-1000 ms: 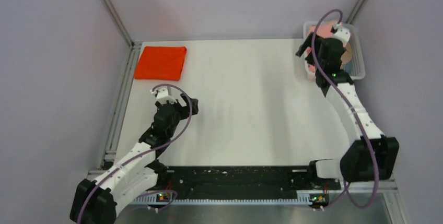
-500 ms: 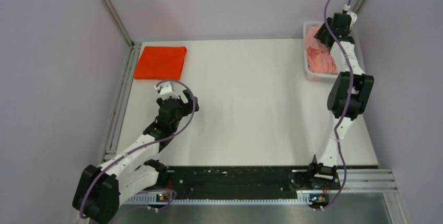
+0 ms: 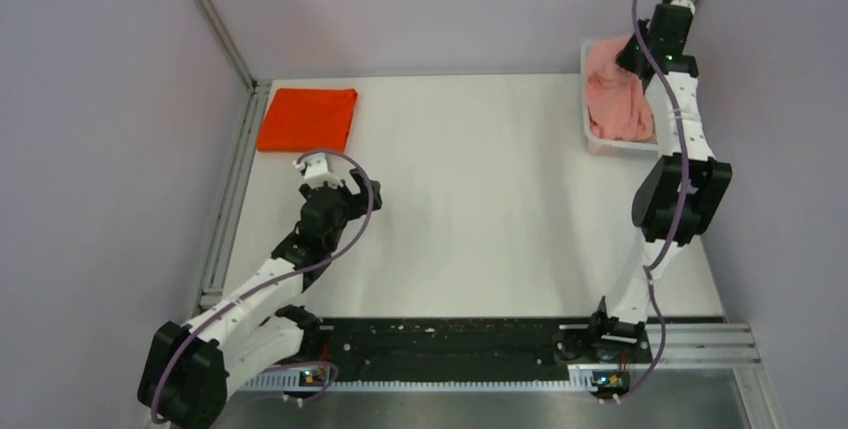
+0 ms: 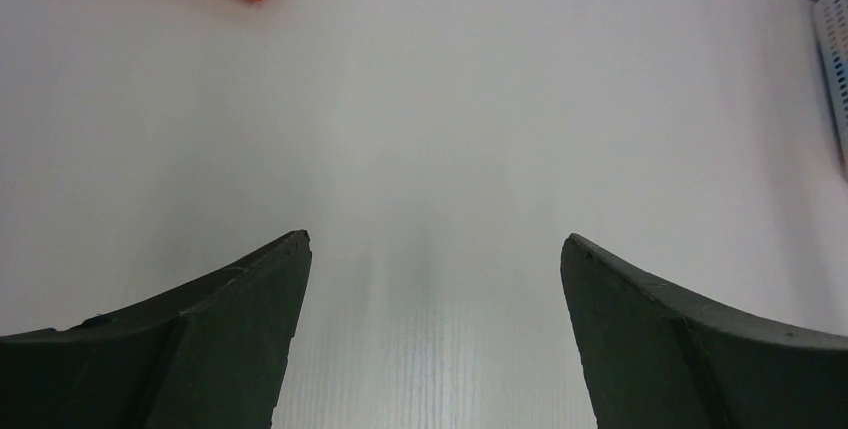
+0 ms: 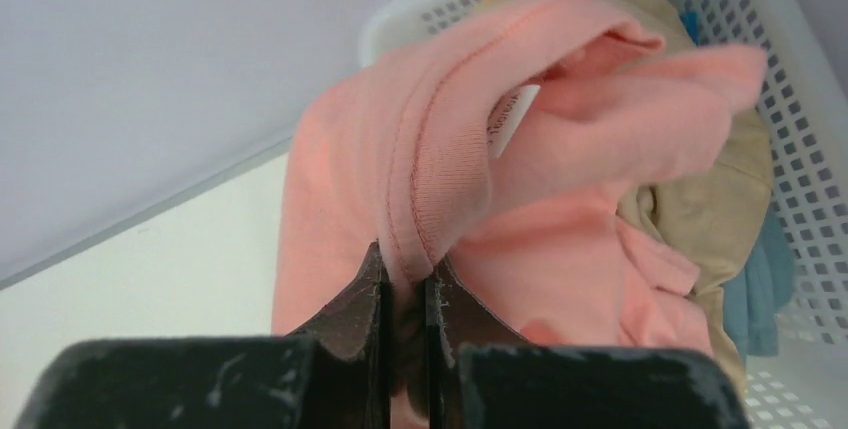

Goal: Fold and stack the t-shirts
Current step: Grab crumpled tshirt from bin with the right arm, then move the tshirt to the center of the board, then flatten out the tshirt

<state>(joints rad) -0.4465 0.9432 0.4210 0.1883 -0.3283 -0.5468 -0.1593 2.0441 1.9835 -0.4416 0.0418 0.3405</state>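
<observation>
Left gripper (image 4: 435, 239): jaws wide apart, nothing between them, hangs over bare table (image 3: 480, 199); almost no move in last second. Orange-red t-shirt (image 3: 307, 119) lies folded at far left corner, beyond this gripper, apart from it. Right gripper (image 5: 405, 269): fingers pinched tight on fold of salmon-pink t-shirt (image 5: 450, 149). Jaws have just closed, cloth still in basket (image 3: 600, 144). Judgement: second shirt to come out for folding. Beige-tan t-shirt (image 5: 700, 209) lies in basket, under pink one.
</observation>
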